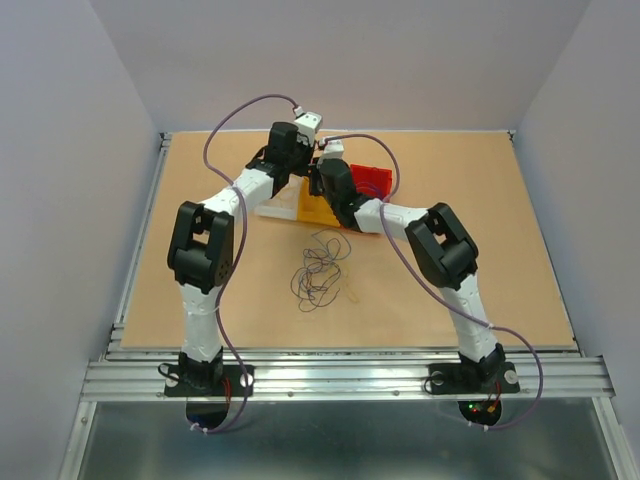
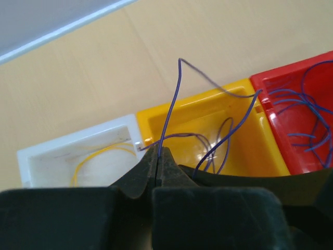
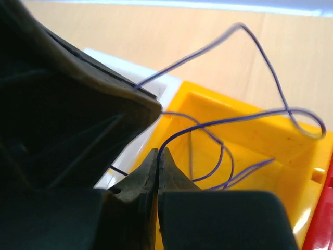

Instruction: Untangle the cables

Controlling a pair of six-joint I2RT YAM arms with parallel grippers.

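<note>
**Grippers.** The left gripper (image 2: pixel 157 156) is closed, with one purple cable (image 2: pixel 171 99) pinched between its tips at the lower centre of its wrist view. The right gripper (image 3: pixel 157 156) is likewise clamped on the same purple cable at the lower centre of its own view. The two tips sit near each other.

**Cable position.** From the left tips the strand rises to a sharp bend in the upper centre. It then loops back above the yellow tray (image 2: pixel 260 151) to the right gripper's tips.

- White tray (image 2: pixel 47 156), lower left: holds a yellow cable (image 2: pixel 99 153).
- Red tray (image 2: pixel 281 83), right edge: holds blue cables (image 2: pixel 307 104).
- Tangle of cables (image 1: pixel 320 270): lies on the table (image 1: pixel 480 260), centre of the top view, well apart from both grippers.

**Handling.** Judged hair-thin, almost weightless and springy; it holds its own curl. It will likely slip through a loose pinch and kink under a hard pull.

**Grip point.** Take hold on a free straight run, away from crossings. Draw slowly.
</note>
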